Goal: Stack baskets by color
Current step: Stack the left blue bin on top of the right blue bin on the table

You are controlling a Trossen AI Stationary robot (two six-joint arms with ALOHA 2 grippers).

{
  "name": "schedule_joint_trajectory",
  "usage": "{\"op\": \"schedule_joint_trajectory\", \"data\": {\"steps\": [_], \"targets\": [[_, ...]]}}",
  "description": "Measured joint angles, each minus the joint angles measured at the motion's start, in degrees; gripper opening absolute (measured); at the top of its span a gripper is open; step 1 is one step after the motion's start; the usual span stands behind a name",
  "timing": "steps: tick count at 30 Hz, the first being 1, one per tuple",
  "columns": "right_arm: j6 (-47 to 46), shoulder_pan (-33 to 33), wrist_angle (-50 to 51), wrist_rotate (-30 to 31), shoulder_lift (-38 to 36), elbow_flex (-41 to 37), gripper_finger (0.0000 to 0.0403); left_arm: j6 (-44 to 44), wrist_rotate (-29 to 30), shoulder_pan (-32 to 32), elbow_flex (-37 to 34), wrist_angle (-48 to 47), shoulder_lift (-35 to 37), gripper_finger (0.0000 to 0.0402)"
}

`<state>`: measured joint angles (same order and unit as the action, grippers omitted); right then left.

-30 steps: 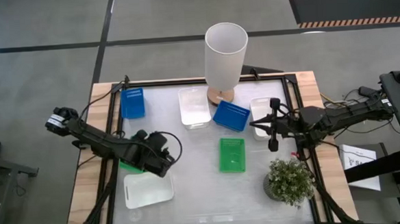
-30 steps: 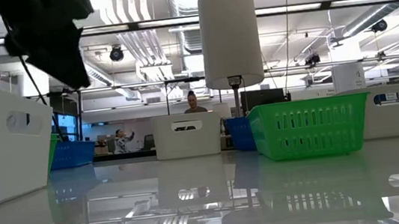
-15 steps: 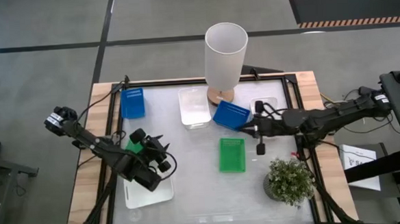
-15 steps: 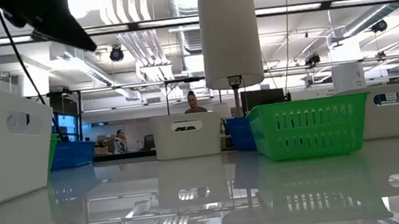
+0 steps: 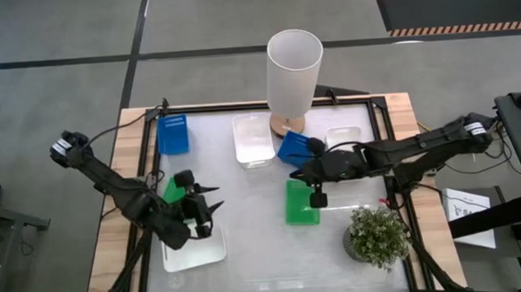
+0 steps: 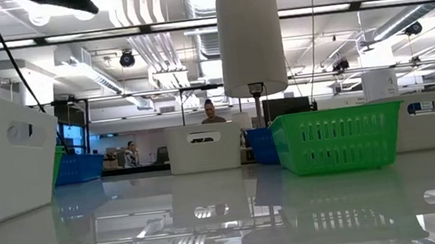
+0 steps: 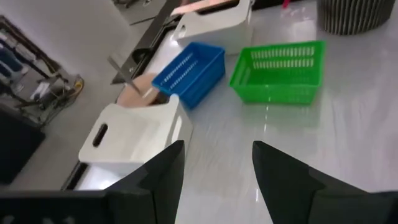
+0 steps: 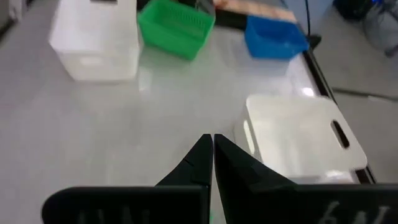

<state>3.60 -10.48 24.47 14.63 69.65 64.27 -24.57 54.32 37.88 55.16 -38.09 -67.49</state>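
Several baskets stand on the table. A blue one (image 5: pixel 172 134) is far left, a white one (image 5: pixel 252 139) far middle, and a blue one (image 5: pixel 296 149) sits by the lamp. A white one (image 5: pixel 345 139) is far right, a green one (image 5: pixel 301 203) in the middle. At the near left are a green one (image 5: pixel 172 188) and a white one (image 5: pixel 194 248). My left gripper (image 5: pixel 212 207) hovers open above the near-left white basket, holding nothing (image 7: pixel 214 174). My right gripper (image 5: pixel 292 175) hangs shut and empty (image 8: pixel 211 155) over the middle green basket's far end.
A tall white cylinder lamp (image 5: pixel 293 68) stands on a wooden base at the far middle. A potted plant (image 5: pixel 378 235) sits at the near right. Bare tabletop (image 5: pixel 266 253) lies between the near-left white basket and the plant. People show in the room behind (image 6: pixel 210 110).
My right gripper, still shut, has swept from the far-right white basket toward the table's left, past the blue basket to the middle green one. My left gripper has risen, rolled about its own line and stayed open over the near-left baskets. No basket has moved.
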Motion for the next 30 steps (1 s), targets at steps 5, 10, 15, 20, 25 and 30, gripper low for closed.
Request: {"op": "schedule_joint_trajectory", "data": {"steps": [5, 10, 15, 20, 25, 30], "targets": [[-1.65, -0.02, 5.23, 0.7, 2.65, 2.31, 0.0009, -8.45, -0.26, -5.37, -3.04, -3.72, 3.71, 0.0173], [-2.15, -0.11, 5.39, 0.57, 2.88, 1.15, 0.0009, -23.32, -4.86, -20.33, -3.36, -19.63, 5.92, 0.0166], [-1.42, -0.11, 4.83, 0.55, 2.49, 0.28, 0.0009, -23.43, -15.15, -41.62, -5.86, -20.85, 5.52, 0.0147], [-1.05, -0.11, 4.83, 0.46, 2.21, 0.15, 0.0009, -16.66, -20.88, -58.43, -10.7, -16.8, 2.05, 0.0126], [-1.05, -0.13, 5.02, 0.46, 2.03, 0.15, 0.0009, -7.88, -28.13, -66.51, -15.44, -4.45, -1.35, 0.0116], [-1.05, -0.13, 5.17, 0.44, 2.03, 0.15, 0.0009, -6.32, -29.52, -67.18, -16.27, -1.4, -4.2, 0.0116]]}}
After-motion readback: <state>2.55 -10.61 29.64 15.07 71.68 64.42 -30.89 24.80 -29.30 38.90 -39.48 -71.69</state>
